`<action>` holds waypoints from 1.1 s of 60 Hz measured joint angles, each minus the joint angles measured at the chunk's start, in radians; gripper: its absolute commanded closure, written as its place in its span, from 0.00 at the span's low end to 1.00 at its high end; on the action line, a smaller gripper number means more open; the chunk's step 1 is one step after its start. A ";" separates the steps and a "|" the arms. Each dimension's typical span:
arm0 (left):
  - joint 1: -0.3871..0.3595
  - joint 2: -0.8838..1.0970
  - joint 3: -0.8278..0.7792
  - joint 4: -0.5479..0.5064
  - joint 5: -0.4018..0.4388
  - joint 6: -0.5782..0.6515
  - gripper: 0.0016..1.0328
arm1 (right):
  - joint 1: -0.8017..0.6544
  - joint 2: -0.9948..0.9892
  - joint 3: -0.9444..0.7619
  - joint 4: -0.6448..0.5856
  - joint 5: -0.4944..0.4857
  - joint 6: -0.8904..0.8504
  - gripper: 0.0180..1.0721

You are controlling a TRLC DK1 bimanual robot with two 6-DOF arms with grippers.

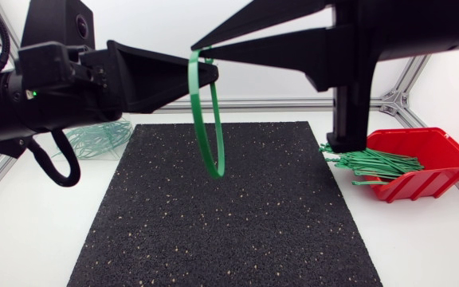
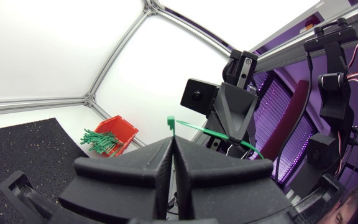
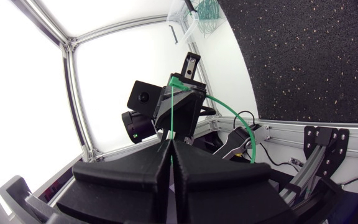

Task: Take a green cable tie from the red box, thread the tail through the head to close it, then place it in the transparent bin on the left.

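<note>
Midway through threading, the green cable tie (image 1: 210, 135) hung looped above the black mat (image 1: 237, 223), the left gripper (image 1: 208, 74) clamped shut near its head and the right gripper (image 1: 199, 49) pinching its tail, seemingly to draw it through

Right claw (image 3: 171, 148) pinches the green cable tie (image 3: 174, 83) (its head at the left claw (image 3: 179, 94)).

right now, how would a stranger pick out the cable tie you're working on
Look above the speckled black mat, where both arms' jaws meet. The green cable tie hangs there as one bent loop, unlike the straight loose ties piled in the red box.
</note>
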 measured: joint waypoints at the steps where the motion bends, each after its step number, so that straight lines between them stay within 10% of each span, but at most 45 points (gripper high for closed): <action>1: 0.000 0.000 0.000 0.000 0.000 0.000 0.97 | -0.002 0.000 0.000 0.000 0.000 0.000 0.95; 66: -0.007 -0.023 -0.020 -0.003 -0.009 0.001 0.97 | -0.044 0.031 -0.023 0.038 -0.038 0.011 0.95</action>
